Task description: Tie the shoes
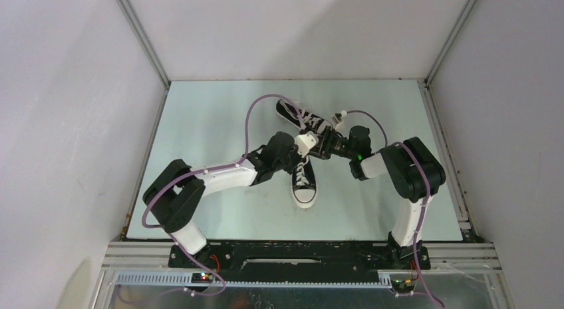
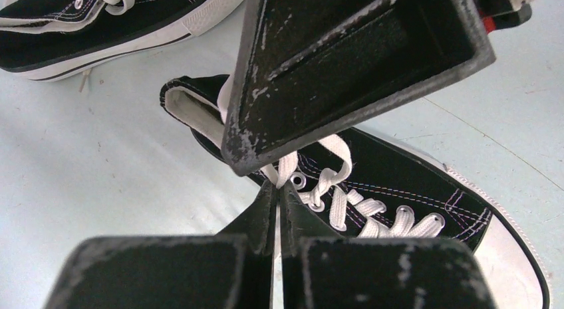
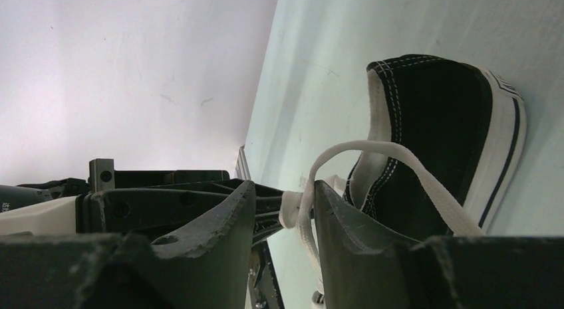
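Two black sneakers with white laces lie mid-table: the near shoe (image 1: 304,184) with its toe toward the arms, and the far shoe (image 1: 300,116) lying slantwise behind it. My left gripper (image 1: 297,157) hovers over the near shoe (image 2: 399,189); in the left wrist view it (image 2: 279,186) is shut on a white lace (image 2: 287,168) just above the top eyelets. My right gripper (image 1: 311,148) meets it from the right. Its jaws (image 3: 284,189) stand open, with a lace loop (image 3: 372,149) running through the gap and against one finger (image 3: 346,219). One shoe's heel (image 3: 432,123) shows behind.
The right gripper's finger (image 2: 352,63) looms just above the left fingertips. The far shoe (image 2: 100,23) lies at the upper left of the left wrist view. Grey walls and metal frame rails (image 1: 143,40) enclose the pale table (image 1: 213,123).
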Robot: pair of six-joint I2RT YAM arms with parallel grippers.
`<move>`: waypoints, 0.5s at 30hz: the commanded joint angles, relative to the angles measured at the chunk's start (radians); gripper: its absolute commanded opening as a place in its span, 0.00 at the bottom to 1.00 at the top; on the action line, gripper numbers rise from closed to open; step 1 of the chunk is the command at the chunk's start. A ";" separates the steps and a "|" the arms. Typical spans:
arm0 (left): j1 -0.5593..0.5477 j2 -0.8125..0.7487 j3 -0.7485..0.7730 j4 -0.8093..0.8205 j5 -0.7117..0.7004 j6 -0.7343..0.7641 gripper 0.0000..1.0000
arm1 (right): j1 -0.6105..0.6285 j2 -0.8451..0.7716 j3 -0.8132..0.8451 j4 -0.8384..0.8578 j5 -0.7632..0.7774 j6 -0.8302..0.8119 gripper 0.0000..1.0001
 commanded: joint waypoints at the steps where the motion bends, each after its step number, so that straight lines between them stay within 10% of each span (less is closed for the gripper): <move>1: 0.002 0.000 0.037 0.022 0.030 0.002 0.00 | 0.011 -0.011 0.040 0.018 -0.015 -0.017 0.39; 15: 0.002 -0.028 0.019 0.060 0.009 -0.004 0.00 | 0.008 0.018 0.041 0.008 -0.010 -0.013 0.37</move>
